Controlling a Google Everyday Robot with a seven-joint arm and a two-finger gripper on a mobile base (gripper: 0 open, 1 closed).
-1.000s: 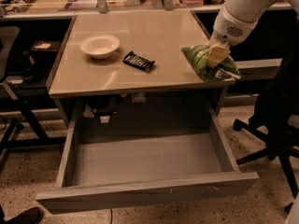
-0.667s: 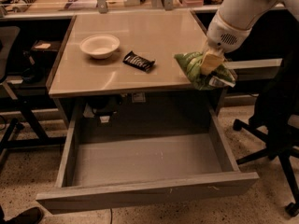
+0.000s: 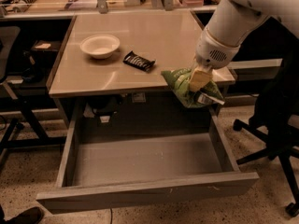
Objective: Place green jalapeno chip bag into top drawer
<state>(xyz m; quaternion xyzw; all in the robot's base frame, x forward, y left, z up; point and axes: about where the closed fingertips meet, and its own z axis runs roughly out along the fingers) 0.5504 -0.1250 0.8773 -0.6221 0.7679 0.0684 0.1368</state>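
Note:
My gripper (image 3: pixel 198 83) is shut on the green jalapeno chip bag (image 3: pixel 180 84), which hangs in the air at the front right edge of the desk top. The bag is crinkled and tilts down to the right. The top drawer (image 3: pixel 145 192) is pulled fully out below the desk, with a plain grey inside and a flat front panel. Nothing lies in the part of it that I can see.
On the desk top (image 3: pixel 135 41) stand a white bowl (image 3: pixel 99 45) at the left and a small black candy-bar wrapper (image 3: pixel 138 61) in the middle. An office chair (image 3: pixel 275 134) stands right of the drawer. Dark shelving (image 3: pixel 28 64) stands to the left.
My gripper has carried the chip bag left and forward, from over the desk's right edge to its front edge.

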